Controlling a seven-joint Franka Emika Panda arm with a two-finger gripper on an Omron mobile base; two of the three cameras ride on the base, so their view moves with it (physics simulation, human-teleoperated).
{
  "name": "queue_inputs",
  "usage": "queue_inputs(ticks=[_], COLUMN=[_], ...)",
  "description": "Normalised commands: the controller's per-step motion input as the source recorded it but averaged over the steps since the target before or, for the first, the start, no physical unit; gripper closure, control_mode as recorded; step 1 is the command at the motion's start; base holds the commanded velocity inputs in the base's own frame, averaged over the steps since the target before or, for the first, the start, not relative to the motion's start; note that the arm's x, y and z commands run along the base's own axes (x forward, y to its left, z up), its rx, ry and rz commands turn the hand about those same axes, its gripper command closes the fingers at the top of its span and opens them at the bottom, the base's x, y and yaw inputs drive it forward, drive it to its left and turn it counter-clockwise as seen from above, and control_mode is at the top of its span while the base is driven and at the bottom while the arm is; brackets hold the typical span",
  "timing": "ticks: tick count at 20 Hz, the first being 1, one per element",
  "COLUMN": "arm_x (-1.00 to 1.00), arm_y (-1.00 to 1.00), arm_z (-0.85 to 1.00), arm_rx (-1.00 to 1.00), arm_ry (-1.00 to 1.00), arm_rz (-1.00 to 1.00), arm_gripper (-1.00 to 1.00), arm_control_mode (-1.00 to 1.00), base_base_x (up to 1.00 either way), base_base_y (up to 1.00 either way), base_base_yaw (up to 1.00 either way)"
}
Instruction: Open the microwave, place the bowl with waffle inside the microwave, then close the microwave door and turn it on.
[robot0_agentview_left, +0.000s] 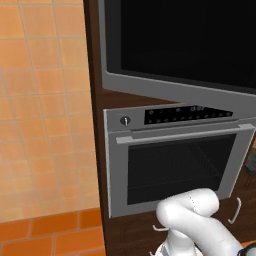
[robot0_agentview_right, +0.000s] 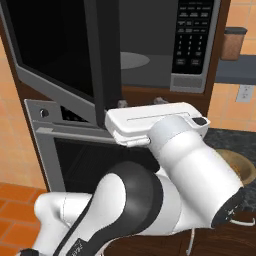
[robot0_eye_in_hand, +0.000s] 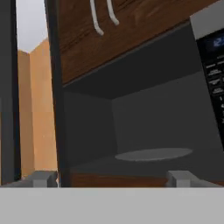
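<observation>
Kitchen wall unit | microwave door swung wide | cavity bare except turntable | jaws wide, holding nothing

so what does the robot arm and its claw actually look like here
The arm is glossy white with rounded, bulbous segments and a dark charcoal joint band; thin seam lines run over its shells. Its hand is a flat white block with a dark button-like spot at one end. The claw shows two small grey squared fingertips. No cables can be made out, but small lettering can, on the dark band.
</observation>
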Motion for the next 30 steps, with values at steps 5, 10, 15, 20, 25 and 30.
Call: queue_inputs(ticks=[5,10,15,20,25,30], arm_x=[0.49,0.11,-0.6,-0.31,0.0,-0.19], arm_y=[0.08,0.08,0.7,0.65,0.1,0.04], arm_z=[-0.05,0.0,0.0,0.0,0.0,0.0], arm_rx=[0.04,0.04,-0.05,-0.02,0.0,0.0], arm_ry=[0.0,0.0,-0.07,-0.09,0.01,0.0], arm_rz=[0.28,0.26,0.04,0.01,0.3,0.43], arm_gripper=[-1.0,-1.0,-1.0,-1.0,-1.0,-1.0], arm_control_mode=[-1.0,-1.0,-1.0,-1.0,-1.0,-1.0], base_base_x=[0.0,0.0,0.0,0.0,0.0,0.0], base_base_y=[0.0,0.0,0.0,0.0,0.0,0.0], base_base_yaw=[0.0,0.0,0.0,0.0,0.0,0.0])
